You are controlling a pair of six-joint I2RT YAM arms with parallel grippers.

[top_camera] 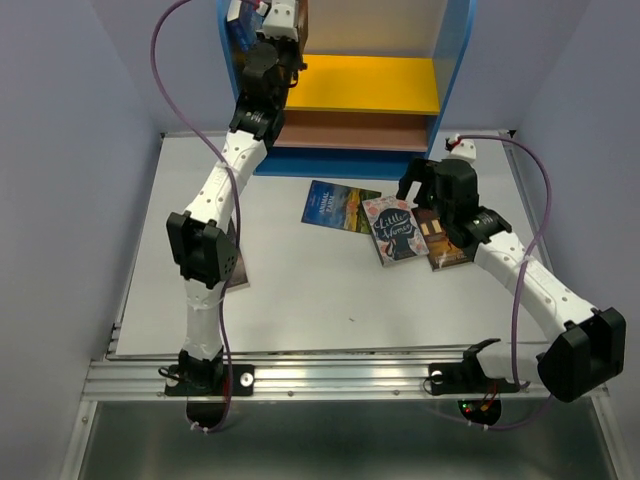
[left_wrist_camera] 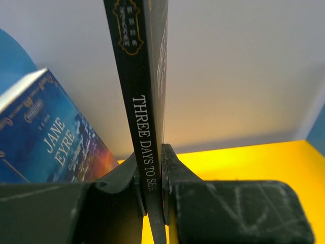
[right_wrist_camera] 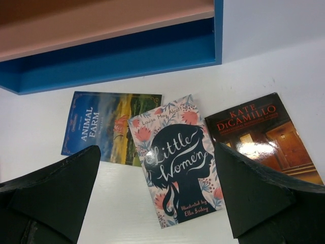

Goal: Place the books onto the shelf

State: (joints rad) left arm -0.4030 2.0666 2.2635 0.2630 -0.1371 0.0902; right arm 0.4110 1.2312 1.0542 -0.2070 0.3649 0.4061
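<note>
My left gripper (top_camera: 268, 22) (left_wrist_camera: 152, 155) is shut on a thin dark book (left_wrist_camera: 139, 76) with "Three Days to See" on its spine. It holds the book upright over the yellow upper board (left_wrist_camera: 249, 162) of the shelf (top_camera: 456, 60). A blue "Jane Eyre" book (left_wrist_camera: 48, 145) leans at the shelf's left end. On the table lie three books: "Animal Farm" (right_wrist_camera: 104, 127), "Little Women" (right_wrist_camera: 175, 157) (top_camera: 393, 228) and an orange-brown Kate DiCamillo one (right_wrist_camera: 264, 134). My right gripper (right_wrist_camera: 156, 152) (top_camera: 420, 185) hangs open above "Little Women", touching nothing.
The shelf's brown lower board (top_camera: 350, 130) and blue base (right_wrist_camera: 127, 56) face the table (top_camera: 300, 300). A dark flat thing (top_camera: 240, 275), perhaps a book, shows partly from under my left arm. Pale walls enclose the table on both sides.
</note>
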